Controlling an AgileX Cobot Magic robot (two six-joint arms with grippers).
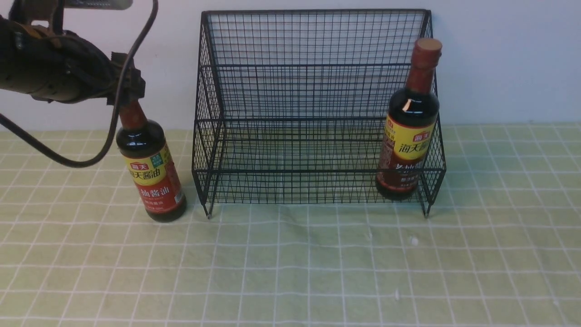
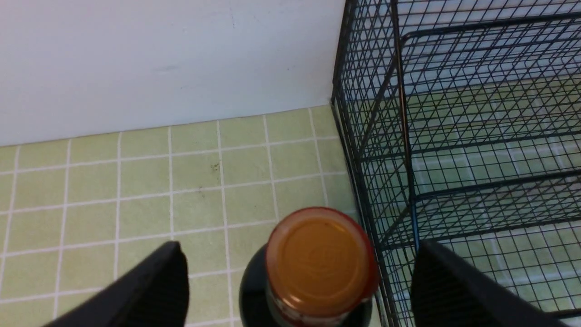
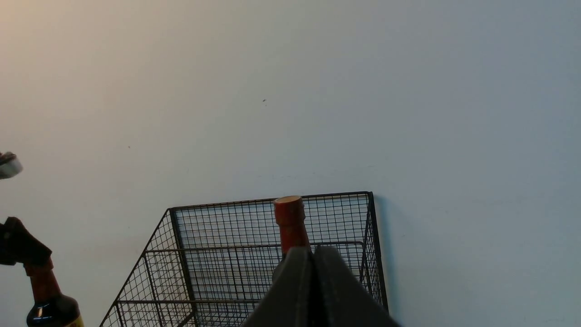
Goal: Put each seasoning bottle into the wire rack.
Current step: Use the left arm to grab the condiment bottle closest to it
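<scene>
Front view: left bottle [image 1: 152,172] stands near-vertical, cap tipped leftward, inside the wide-apart left tool [image 2: 299,250]; right tool [image 3: 312,254] pressed together.

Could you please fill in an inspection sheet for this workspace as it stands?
Surface: green checked cloth.
Job's things: wire rack by the wall; right bottle upright in its lower tier; left bottle standing on the cloth outside it.
Clutter: a few white specks.
Grippers: left gripper open, astride left bottle's cap without touching; right gripper shut, empty.
Cables: dark cable hangs in a loop close to left bottle.
Surroundings: plain white wall.
</scene>
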